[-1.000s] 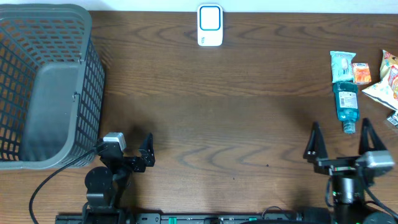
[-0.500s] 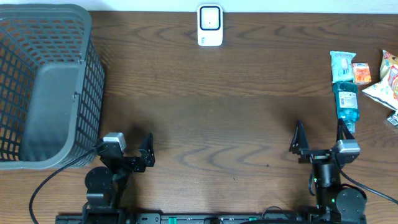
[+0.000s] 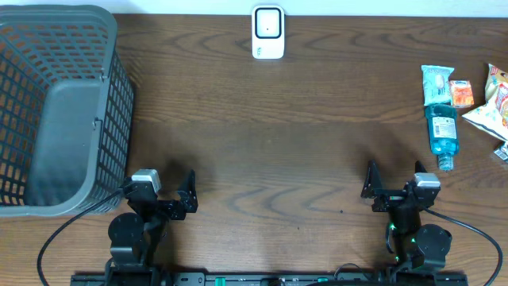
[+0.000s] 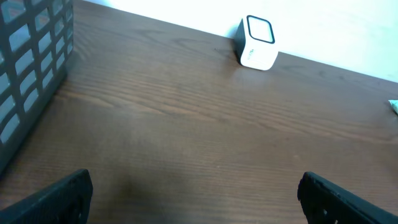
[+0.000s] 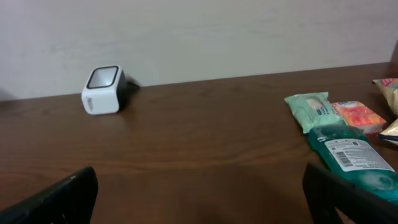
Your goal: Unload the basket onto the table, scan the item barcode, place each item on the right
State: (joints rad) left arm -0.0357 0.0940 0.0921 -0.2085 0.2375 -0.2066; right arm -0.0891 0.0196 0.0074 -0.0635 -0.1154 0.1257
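Left gripper (image 3: 168,189) and right gripper (image 3: 394,171) gape empty. The right should clasp the bottle (image 3: 440,135) across its sides, leaving the label (image 5: 346,153) clear for the scanner (image 3: 268,32).

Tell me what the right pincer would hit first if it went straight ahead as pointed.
Nothing, as far as shows: the open right pincer faces bare table up to the far edge. The scanner sits left of that line, the teal bottle right of it, though depth is unclear.

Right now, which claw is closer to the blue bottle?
Right. The right claw sits just short of the blue bottle; the left claw is far across the table by the basket.
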